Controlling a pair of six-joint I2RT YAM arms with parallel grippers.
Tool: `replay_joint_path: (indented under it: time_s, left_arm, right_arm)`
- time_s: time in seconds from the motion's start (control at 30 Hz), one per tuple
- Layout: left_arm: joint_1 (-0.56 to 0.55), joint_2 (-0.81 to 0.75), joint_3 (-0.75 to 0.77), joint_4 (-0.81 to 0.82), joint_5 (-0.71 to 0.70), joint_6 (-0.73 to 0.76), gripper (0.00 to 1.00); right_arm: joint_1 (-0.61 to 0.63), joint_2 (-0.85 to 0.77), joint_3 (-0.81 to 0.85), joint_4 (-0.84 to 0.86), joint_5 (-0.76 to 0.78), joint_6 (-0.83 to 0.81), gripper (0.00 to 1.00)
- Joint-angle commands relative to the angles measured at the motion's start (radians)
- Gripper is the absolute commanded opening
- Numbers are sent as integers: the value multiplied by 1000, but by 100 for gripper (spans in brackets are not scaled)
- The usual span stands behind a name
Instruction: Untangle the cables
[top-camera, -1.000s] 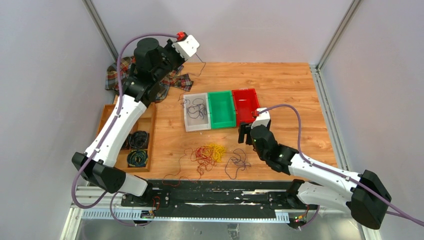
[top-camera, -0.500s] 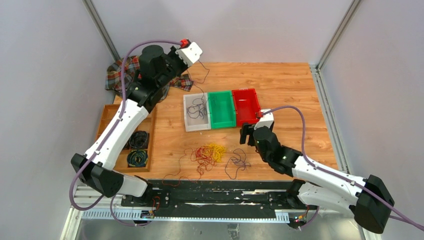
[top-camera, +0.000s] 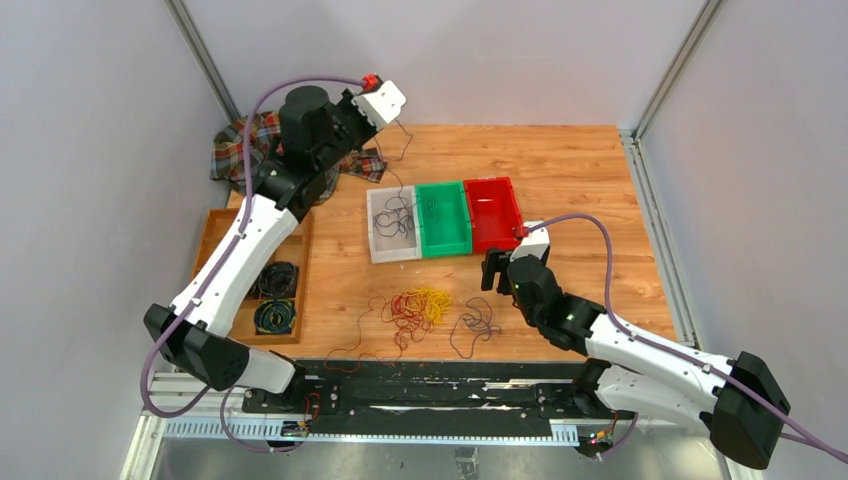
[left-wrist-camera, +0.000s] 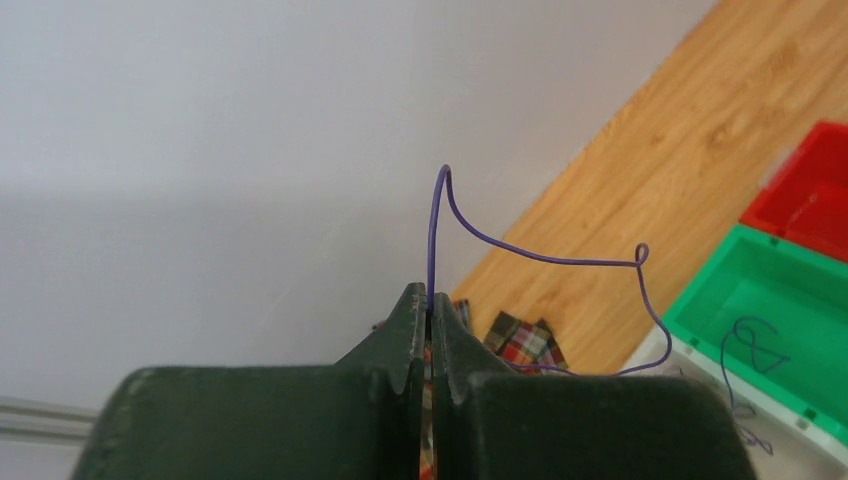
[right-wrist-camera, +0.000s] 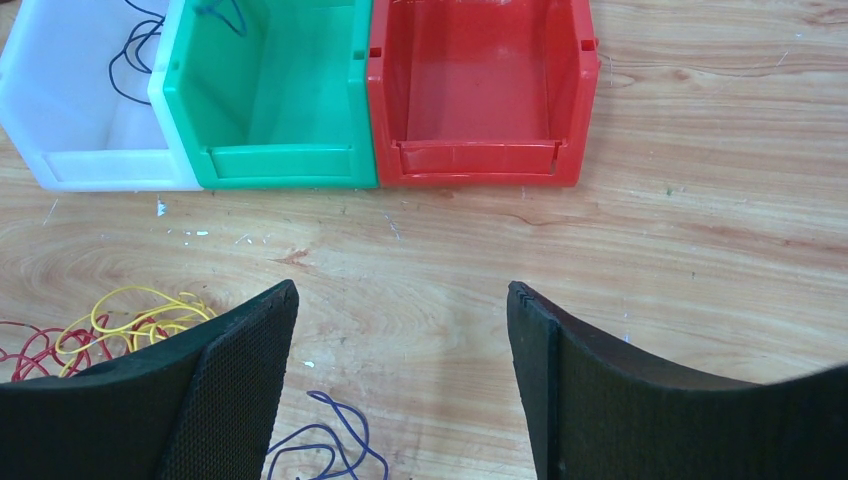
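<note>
My left gripper (top-camera: 398, 116) is raised high over the back left of the table, shut on a thin purple cable (left-wrist-camera: 545, 258) that hangs down toward the white bin (top-camera: 392, 225) and green bin (top-camera: 443, 218); in the left wrist view the jaws (left-wrist-camera: 431, 300) pinch its end. A tangle of yellow and red cables (top-camera: 418, 306) lies on the table in front, with loose purple strands (top-camera: 476, 322) beside it. My right gripper (top-camera: 493, 272) is open and empty, low over the table right of the tangle; in the right wrist view (right-wrist-camera: 402, 300) purple loops (right-wrist-camera: 325, 445) lie below it.
A red bin (top-camera: 492, 212) stands right of the green one. The white bin holds several dark purple strands. A wooden tray (top-camera: 297, 250) with coiled cords sits at left. A plaid cloth (top-camera: 240, 145) lies at the back left corner.
My left gripper stayed high and moved slightly right, still holding the purple cable up over the bins. My right arm shifted a little to the right and nearer the front.
</note>
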Motion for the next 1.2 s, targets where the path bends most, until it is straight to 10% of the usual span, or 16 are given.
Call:
replay_joint_path:
  time_s: [0.0,1.17]
  left_arm:
    - [-4,0,143,21,9,-41,1]
    - [-11,112,-115,-22,-82,-38,0]
  right_arm:
    - [-15,2,-9,-13,19,17,76]
    - [-17,-18,-47,8,10,27,77]
